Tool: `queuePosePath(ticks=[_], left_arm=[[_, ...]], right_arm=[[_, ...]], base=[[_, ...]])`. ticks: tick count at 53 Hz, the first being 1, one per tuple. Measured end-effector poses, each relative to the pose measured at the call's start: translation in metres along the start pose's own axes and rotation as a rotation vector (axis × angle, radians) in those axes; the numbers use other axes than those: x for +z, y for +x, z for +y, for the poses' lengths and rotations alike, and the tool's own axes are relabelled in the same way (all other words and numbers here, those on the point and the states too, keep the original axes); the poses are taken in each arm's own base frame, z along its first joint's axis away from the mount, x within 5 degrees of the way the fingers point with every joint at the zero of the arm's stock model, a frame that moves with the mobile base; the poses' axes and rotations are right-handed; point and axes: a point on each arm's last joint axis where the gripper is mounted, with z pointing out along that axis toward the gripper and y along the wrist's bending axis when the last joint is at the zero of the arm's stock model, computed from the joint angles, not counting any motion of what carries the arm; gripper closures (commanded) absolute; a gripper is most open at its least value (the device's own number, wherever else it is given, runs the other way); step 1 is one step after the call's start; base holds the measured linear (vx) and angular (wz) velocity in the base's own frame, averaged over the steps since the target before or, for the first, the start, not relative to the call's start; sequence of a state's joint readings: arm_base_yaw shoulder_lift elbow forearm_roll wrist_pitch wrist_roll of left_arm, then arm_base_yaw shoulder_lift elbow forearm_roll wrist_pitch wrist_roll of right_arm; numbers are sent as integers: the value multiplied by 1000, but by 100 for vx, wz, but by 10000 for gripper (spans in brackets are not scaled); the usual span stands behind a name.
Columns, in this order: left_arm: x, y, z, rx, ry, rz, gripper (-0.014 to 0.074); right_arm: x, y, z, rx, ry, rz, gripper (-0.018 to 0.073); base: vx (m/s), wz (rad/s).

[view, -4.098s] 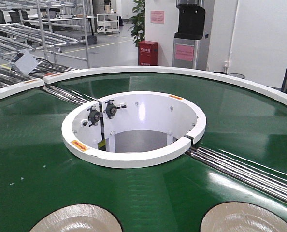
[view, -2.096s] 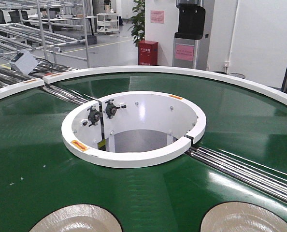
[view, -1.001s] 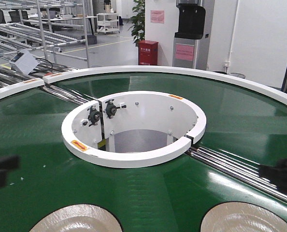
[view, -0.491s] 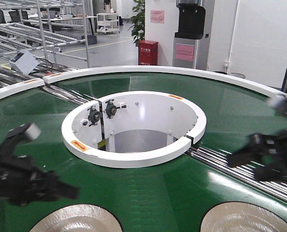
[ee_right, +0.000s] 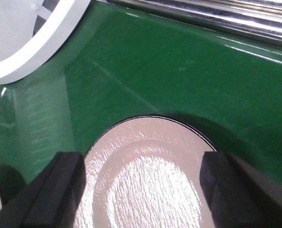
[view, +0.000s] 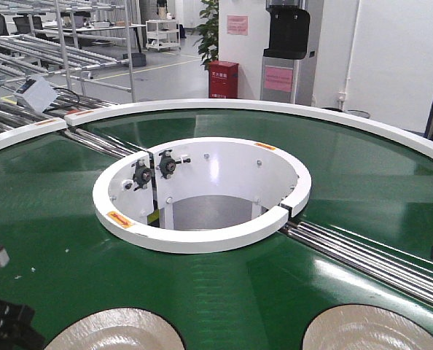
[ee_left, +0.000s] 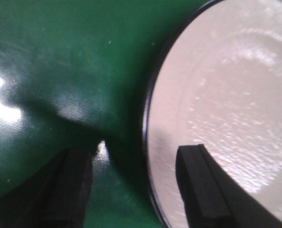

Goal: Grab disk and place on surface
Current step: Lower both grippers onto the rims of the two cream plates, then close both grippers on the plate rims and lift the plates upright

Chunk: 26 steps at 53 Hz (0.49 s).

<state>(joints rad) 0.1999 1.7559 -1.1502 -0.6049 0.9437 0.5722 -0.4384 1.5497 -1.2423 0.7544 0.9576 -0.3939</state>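
While the left tool (ee_left: 134, 159) gapes astride one disk (ee_left: 226, 95) rim, the right tool (ee_right: 143, 164) gapes above another disk (ee_right: 145, 190).

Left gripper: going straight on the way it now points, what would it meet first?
Most likely the rim of the disk; the open fingers straddle it above the green belt. Depth is unclear.

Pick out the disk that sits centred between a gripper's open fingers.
The right disk, framed by the right gripper; the left gripper straddles the rim of the left disk.
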Motion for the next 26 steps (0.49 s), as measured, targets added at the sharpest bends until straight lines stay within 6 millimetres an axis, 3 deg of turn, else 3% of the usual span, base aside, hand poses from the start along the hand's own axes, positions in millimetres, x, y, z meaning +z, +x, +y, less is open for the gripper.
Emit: queuePosePath(ticks=[26], left_arm=[[62,-2,6,-1,309,66,188]], right_arm=[[7,-2,-6,-10,15,-10,10]], base=[[0,0]])
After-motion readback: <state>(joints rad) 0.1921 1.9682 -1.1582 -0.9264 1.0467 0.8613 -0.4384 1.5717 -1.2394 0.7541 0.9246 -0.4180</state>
